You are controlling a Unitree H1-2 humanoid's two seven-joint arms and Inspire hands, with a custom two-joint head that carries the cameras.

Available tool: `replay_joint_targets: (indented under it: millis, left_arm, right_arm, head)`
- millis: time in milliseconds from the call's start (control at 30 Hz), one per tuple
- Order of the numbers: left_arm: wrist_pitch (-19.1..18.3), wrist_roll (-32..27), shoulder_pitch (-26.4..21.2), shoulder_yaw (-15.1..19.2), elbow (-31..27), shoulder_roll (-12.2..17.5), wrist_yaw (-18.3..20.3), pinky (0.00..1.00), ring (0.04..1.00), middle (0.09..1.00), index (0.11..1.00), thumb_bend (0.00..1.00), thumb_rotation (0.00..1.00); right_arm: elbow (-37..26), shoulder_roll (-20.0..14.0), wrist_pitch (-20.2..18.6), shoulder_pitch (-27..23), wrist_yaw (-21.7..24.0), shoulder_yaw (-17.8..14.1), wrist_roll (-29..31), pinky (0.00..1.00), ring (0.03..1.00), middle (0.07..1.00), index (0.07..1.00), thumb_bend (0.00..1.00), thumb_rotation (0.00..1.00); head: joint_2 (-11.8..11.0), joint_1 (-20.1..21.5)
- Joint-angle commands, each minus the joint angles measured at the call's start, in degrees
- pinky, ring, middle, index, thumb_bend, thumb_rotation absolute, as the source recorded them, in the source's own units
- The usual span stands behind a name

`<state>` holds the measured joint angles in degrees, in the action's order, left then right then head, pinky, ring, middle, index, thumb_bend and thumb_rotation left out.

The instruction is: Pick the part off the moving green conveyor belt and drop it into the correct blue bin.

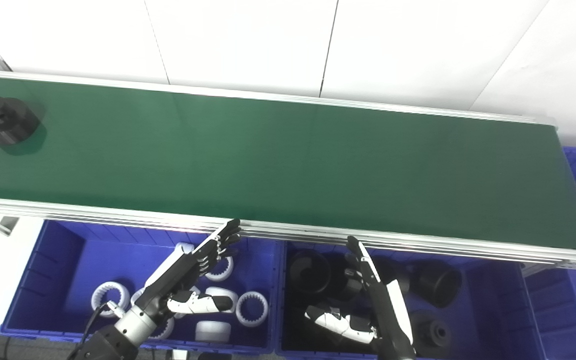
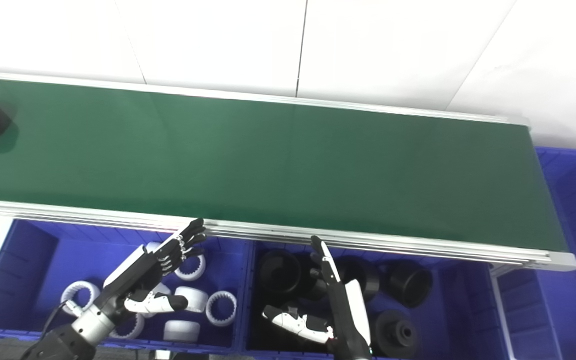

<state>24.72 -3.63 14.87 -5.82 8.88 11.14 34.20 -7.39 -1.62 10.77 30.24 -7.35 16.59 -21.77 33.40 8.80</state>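
White wall panels behind green conveyor belt [image 1: 288, 165]. Black part [image 1: 5, 120] sits at belt's far left end, toward back edge, well apart from both my hands. Left hand [image 1: 193, 272] open, fingers spread, empty, hovering over bin of white rings [image 1: 63, 260] just below belt's near rail. Right hand [image 1: 373, 300] also open, empty, over bin of black parts [image 1: 493, 300] (matching colour, so likely the target). Left hand nearer part; I judge reach goes up-left across belt.
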Motion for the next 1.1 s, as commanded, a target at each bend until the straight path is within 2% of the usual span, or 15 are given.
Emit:
replay_joint_targets:
  millis: [0,33,67,200,333,567,633,767,933,1067]
  left_arm:
    - [2.2,0.2,-0.3,0.1,-1.6,-0.2,-0.3,0.88,0.965,0.999,0.989,0.82,0.48]
    - [2.2,0.4,-0.3,-0.1,-1.6,-0.3,-0.5,0.88,0.962,0.998,0.988,0.82,0.49]
    - [2.2,0.3,-0.3,-0.3,-1.4,-0.6,-0.4,0.88,0.959,0.996,0.985,0.82,0.49]
    - [2.2,1.3,-0.6,-1.7,-0.1,-1.4,-1.3,0.86,0.943,0.981,0.966,0.83,0.46]
    - [2.2,4.9,-1.0,-3.6,-0.2,-1.4,-5.8,0.83,0.917,0.954,0.928,0.83,0.47]
    - [2.2,7.0,-1.4,-7.1,-0.6,-0.5,-11.5,0.81,0.894,0.929,0.896,0.84,0.48]
    - [2.2,7.3,-1.5,-8.1,-0.5,-0.1,-12.7,0.81,0.892,0.928,0.896,0.84,0.49]
    - [2.2,6.9,-2.0,-9.6,-0.4,0.5,-14.3,0.81,0.89,0.927,0.896,0.83,0.48]
    - [2.2,6.7,-2.4,-11.0,-0.3,1.3,-15.3,0.8,0.889,0.927,0.894,0.83,0.48]
    - [2.2,7.3,-2.8,-12.1,-0.1,1.9,-16.7,0.81,0.89,0.926,0.897,0.83,0.51]
  right_arm:
    - [-0.9,-0.1,3.0,0.5,-0.5,-0.1,-0.3,0.8,0.913,0.951,0.968,0.89,0.32]
    - [-1.0,-0.2,2.7,0.6,-0.5,-0.2,-0.4,0.82,0.921,0.957,0.971,0.89,0.33]
    - [-1.0,-0.6,2.8,0.6,-0.2,-0.4,0.0,0.84,0.932,0.962,0.975,0.89,0.34]
    - [0.3,-2.8,4.6,0.0,1.4,-1.3,3.6,0.95,0.983,0.991,0.998,0.86,0.33]
    - [2.3,-3.6,6.4,-0.8,2.0,-2.1,5.8,0.99,0.998,1.0,1.0,0.86,0.31]
    - [2.2,-3.9,6.4,-1.2,2.7,-2.8,6.5,1.0,1.0,1.0,1.0,0.87,0.28]
    - [2.5,-3.8,7.2,-1.2,2.4,-3.0,6.4,1.0,1.0,1.0,1.0,0.87,0.27]
    - [2.4,-4.0,10.9,-1.5,-0.4,-3.6,1.3,1.0,1.0,1.0,1.0,0.87,0.26]
    - [-2.9,-4.1,12.7,-1.9,-1.2,-4.7,-1.1,1.0,1.0,1.0,1.0,0.88,0.3]
    - [-7.9,-4.6,13.4,-4.0,-0.3,-5.4,-0.7,1.0,1.0,1.0,1.0,0.88,0.29]
  head:
    - [-0.6,-3.4]
    - [-0.8,-4.1]
    - [-2.0,-9.0]
    - [-5.2,-17.7]
    - [-6.7,-20.7]
    - [-7.0,-21.1]
    - [-7.3,-20.9]
    - [-6.9,-20.6]
    - [-6.6,-20.1]
    - [-6.7,-19.4]
